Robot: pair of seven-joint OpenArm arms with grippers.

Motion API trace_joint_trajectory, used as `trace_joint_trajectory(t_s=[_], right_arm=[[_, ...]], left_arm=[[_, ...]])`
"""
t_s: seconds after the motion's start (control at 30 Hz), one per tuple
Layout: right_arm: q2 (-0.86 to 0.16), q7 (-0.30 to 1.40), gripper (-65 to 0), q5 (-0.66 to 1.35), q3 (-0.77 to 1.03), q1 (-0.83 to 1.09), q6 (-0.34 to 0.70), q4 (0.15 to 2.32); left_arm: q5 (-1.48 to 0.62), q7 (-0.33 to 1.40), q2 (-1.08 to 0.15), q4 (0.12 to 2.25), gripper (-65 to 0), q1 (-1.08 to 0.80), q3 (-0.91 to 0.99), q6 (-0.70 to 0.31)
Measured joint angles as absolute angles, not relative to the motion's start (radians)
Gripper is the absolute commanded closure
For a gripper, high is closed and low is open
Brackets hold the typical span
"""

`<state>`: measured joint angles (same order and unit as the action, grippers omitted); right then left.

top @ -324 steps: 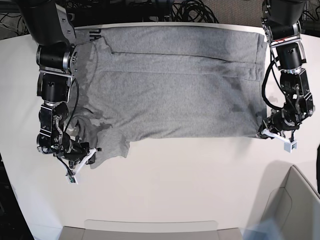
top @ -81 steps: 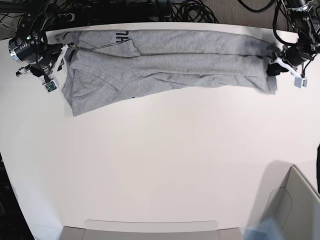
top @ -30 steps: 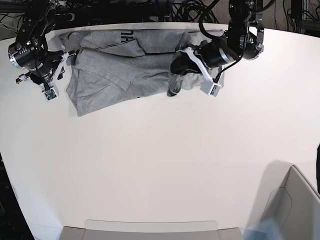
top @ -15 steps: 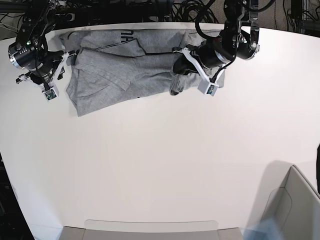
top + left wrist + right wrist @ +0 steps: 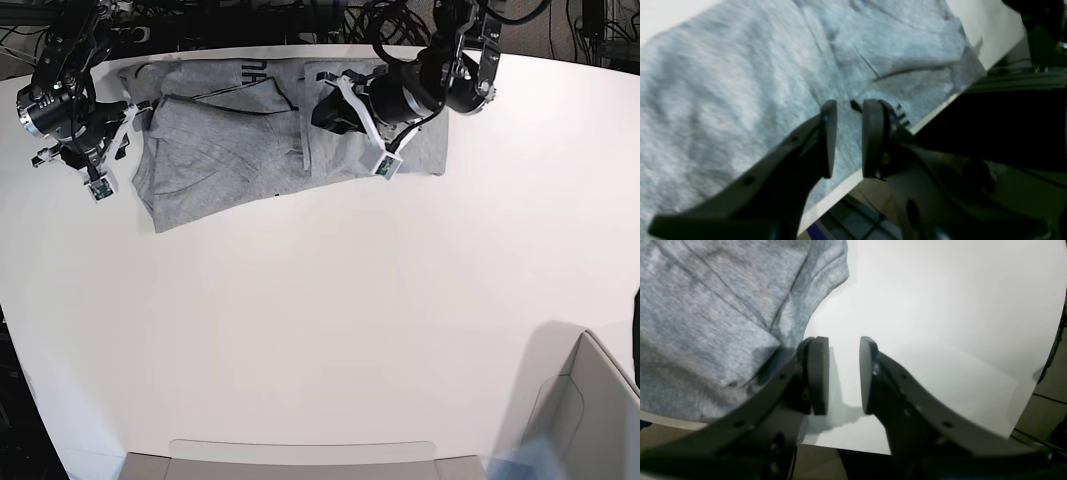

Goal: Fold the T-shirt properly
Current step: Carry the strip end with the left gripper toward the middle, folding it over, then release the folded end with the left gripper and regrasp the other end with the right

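On my left wrist camera I see the left gripper with its jaws slightly parted, a narrow gap between the two dark pads and nothing pinched in it; grey cloth lies well below the tips, close to the table's far edge. In the base view that gripper sits over the folded-over end of the T-shirt, whose flap lies across the middle of the garment. My right gripper is likewise partway open, jaws apart with bare white table showing between them; its inner finger overlaps the cloth's edge in the image, though I cannot tell whether it touches. From the base camera the right gripper is beside the shirt's other end. The T-shirt is a long grey band lying along the far side of the table, with some black lettering showing near the far edge.
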<state>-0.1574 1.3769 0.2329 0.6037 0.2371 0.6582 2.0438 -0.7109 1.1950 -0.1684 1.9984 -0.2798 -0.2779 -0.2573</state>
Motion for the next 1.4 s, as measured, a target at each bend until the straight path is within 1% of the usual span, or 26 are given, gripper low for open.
trace_joint_trajectory(t_s=[0.07, 0.1, 0.13, 0.23, 0.27, 0.37, 0.43, 0.6, 0.67, 0.77, 0.83, 0.9, 1.0, 1.1, 1.2, 1.4], right_arm=[[-0.159, 1.377, -16.5, 0.233, 0.604, 0.244, 0.658, 2.044], [-0.159, 1.377, -16.5, 0.233, 0.604, 0.247, 0.658, 2.044], [-0.16, 1.377, -16.5, 0.234, 0.604, 0.247, 0.658, 2.044], [-0.158, 1.377, -16.0, 0.235, 0.607, 0.247, 0.658, 2.044], [-0.157, 1.377, -15.5, 0.237, 0.609, 0.247, 0.658, 2.044], [-0.157, 1.377, -14.0, 0.246, 0.635, 0.242, 0.658, 2.044], [-0.159, 1.376, -13.6, 0.266, 0.691, 0.236, 0.658, 2.044], [-0.165, 1.377, -14.1, 0.443, 0.815, 0.242, 0.659, 2.043], [-0.181, 1.377, -17.0, 0.484, 0.828, 0.252, 0.659, 2.043], [-0.216, 1.381, -25.0, 0.558, 0.831, 0.292, 0.659, 2.043], [-0.226, 1.388, -27.8, 0.618, 0.831, 0.31, 0.659, 2.042], [-0.245, 1.384, -27.5, 0.709, 0.83, 0.333, 0.659, 2.042], [-0.243, 1.378, -25.0, 0.763, 0.833, 0.324, 0.67, 1.994], [-0.238, 1.38, -23.1, 0.743, 0.833, 0.286, 0.676, 1.836], [-0.238, 1.383, -22.7, 0.731, 0.836, 0.269, 0.677, 1.71], [-0.189, 1.312, -22.9, 0.746, 0.828, 0.265, 0.685, 1.658]], left_arm=[[-0.717, 1.196, -0.165, 1.998, -12.6, -0.279, -0.255, -0.258], [-0.719, 1.196, -0.163, 1.998, -11.3, -0.279, -0.233, -0.258], [-0.722, 1.195, -0.16, 1.998, -9.5, -0.279, -0.205, -0.258], [-0.715, 1.191, -0.167, 1.998, -0.6, -0.284, -0.107, -0.258], [-0.714, 1.189, -0.166, 1.999, 0.0, -0.298, -0.069, -0.257], [-0.709, 1.198, -0.186, 2.0, 0.0, -0.348, 0.003, -0.257], [-0.707, 1.206, -0.213, 1.996, 0.0, -0.363, 0.004, -0.257], [-0.712, 1.198, -0.224, 1.994, 0.0, -0.346, 0.002, -0.258], [-0.715, 1.199, -0.224, 1.98, 0.0, -0.345, 0.001, -0.258], [-0.707, 1.202, -0.224, 1.958, 0.0, -0.349, 0.001, -0.257], [-0.709, 1.195, -0.225, 1.954, 0.0, -0.346, -0.009, -0.258], [-0.715, 1.192, -0.224, 1.941, 0.0, -0.344, -0.015, -0.258], [-0.71, 1.192, -0.225, 1.924, 0.0, -0.344, -0.015, -0.258], [-0.71, 1.192, -0.224, 1.924, 0.0, -0.345, -0.015, -0.258], [-0.711, 1.192, -0.223, 1.924, 0.0, -0.345, -0.015, -0.259], [-0.711, 1.192, -0.226, 1.921, 0.0, -0.345, -0.015, -0.259]])
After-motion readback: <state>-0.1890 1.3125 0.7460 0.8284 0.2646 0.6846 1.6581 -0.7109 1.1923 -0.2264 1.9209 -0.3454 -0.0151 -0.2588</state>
